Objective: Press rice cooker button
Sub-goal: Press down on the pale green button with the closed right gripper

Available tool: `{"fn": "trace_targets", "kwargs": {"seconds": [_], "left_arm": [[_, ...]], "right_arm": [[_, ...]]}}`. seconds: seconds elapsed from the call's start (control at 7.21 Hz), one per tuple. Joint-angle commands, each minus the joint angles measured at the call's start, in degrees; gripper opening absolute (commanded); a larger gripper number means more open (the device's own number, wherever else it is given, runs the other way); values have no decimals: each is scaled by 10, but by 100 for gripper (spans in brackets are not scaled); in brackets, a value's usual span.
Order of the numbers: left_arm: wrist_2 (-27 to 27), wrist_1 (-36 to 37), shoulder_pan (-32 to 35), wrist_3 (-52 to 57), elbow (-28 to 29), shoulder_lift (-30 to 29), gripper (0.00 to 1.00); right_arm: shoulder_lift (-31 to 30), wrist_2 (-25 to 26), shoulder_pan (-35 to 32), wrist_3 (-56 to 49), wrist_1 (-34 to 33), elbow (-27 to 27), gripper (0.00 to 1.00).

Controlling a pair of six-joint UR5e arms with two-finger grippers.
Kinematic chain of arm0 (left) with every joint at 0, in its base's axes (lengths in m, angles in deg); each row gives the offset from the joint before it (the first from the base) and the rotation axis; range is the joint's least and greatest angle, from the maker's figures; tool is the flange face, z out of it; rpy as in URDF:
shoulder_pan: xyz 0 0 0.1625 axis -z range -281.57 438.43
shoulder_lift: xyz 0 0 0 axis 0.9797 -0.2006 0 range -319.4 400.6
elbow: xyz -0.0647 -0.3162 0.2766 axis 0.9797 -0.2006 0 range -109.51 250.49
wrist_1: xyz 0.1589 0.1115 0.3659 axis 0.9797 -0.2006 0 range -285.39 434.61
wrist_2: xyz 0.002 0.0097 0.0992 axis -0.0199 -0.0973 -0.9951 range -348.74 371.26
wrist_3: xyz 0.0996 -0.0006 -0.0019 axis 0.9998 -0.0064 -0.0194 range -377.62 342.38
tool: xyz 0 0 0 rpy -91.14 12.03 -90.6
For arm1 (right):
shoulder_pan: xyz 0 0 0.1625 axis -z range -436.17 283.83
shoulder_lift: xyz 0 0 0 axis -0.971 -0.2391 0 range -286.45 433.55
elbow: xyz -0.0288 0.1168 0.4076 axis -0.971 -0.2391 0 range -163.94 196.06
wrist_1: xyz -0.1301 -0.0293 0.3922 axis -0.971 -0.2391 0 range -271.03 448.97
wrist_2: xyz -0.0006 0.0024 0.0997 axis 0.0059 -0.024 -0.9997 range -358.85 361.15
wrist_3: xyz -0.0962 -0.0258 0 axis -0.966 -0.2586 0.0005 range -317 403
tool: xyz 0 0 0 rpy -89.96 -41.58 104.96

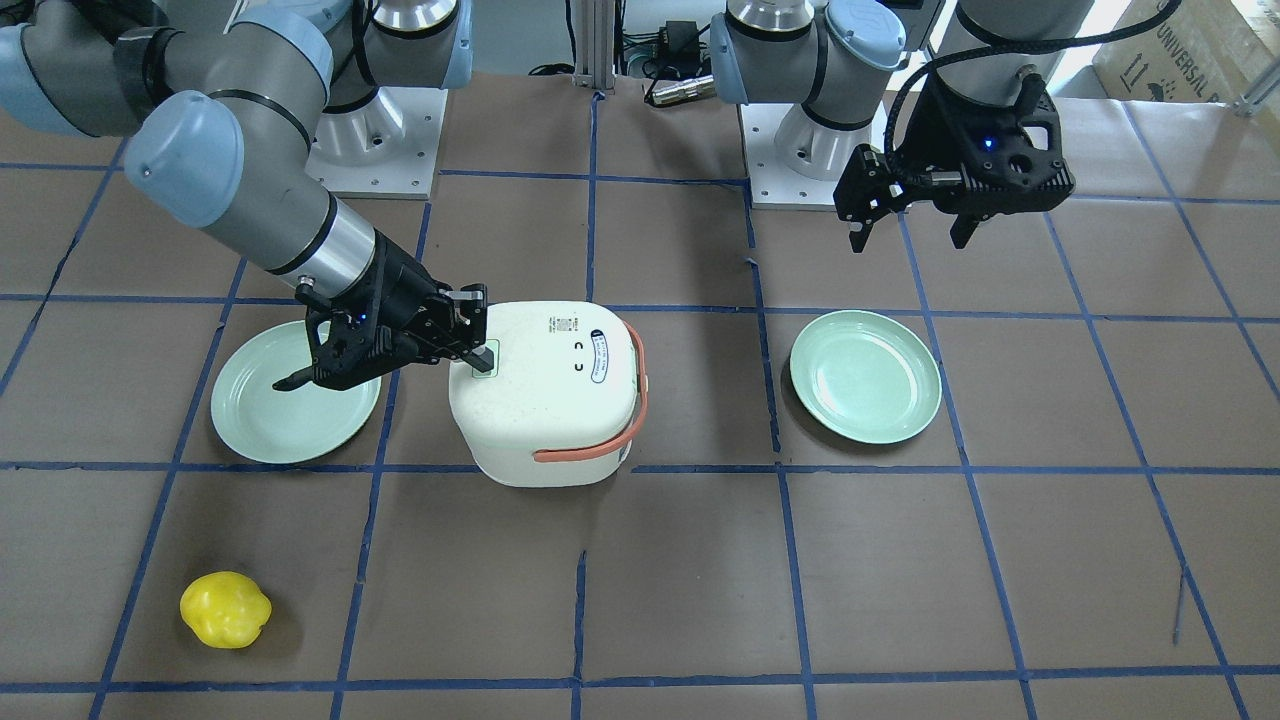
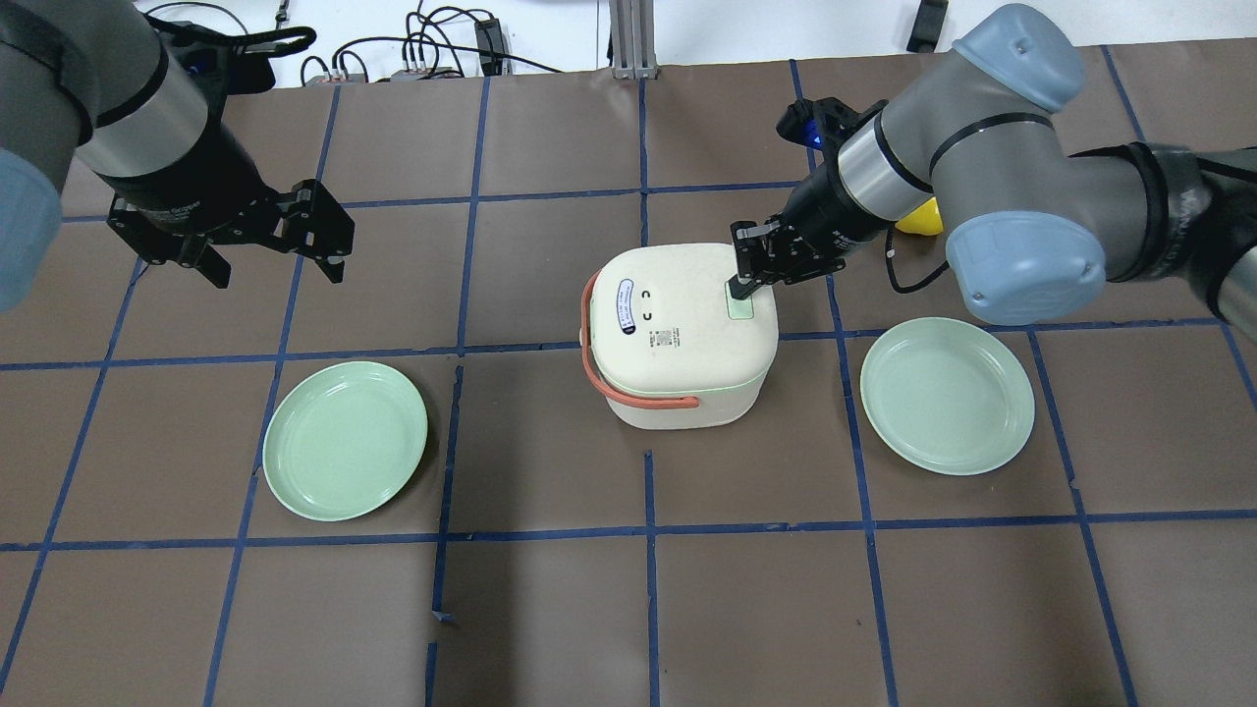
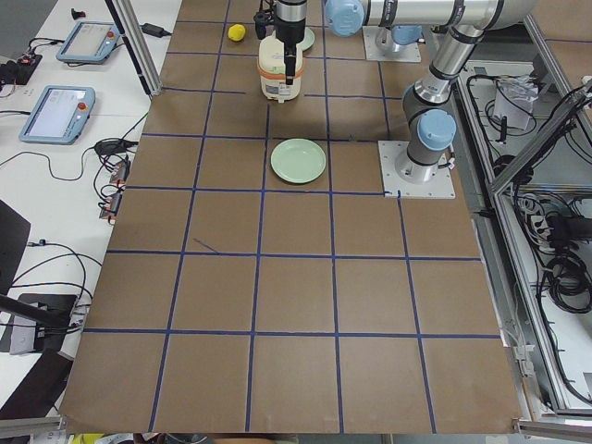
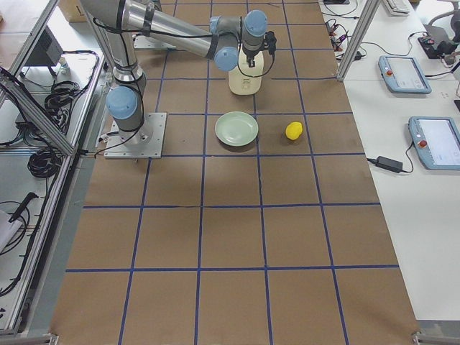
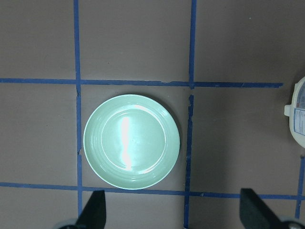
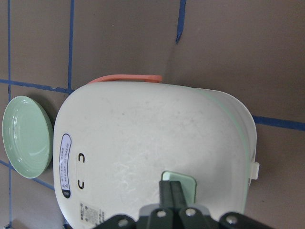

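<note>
A brown table marked into squares by blue tape fills the scene, with cables and white benches along its edges. Near the middle stands the small white rounded-square rice cooker, lid closed, its salmon-orange handle folded down around the side facing the robot's left.

The right gripper reaches in at a slant over the lid. Its two black fingers are pressed together, and the tips are set on the pale green rectangular button at the lid's edge, opposite the printed oval label.

The left gripper hangs in the air well apart from the cooker, fingers spread wide and holding nothing. Its wrist camera looks straight down on a round pale green plate lying flat on the table.

A second pale green plate lies on the cooker's other side, under the right arm's wrist. A lumpy yellow pepper-like object sits alone on the far side of that plate from the robot.
</note>
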Motion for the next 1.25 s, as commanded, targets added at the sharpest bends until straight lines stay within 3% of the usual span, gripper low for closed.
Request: {"fn": "trace_targets", "kwargs": {"seconds": [0.0,0.97,1.11], "left_arm": [[0,1,0,0,0,0,100],[0,1,0,0,0,0,100],[0,0,0,0,0,0,100]], "right_arm": [[0,0,0,0,0,0,6],[0,1,0,-3,-1,-8,8],[-8,8,-2,3,3,-12,20]]}}
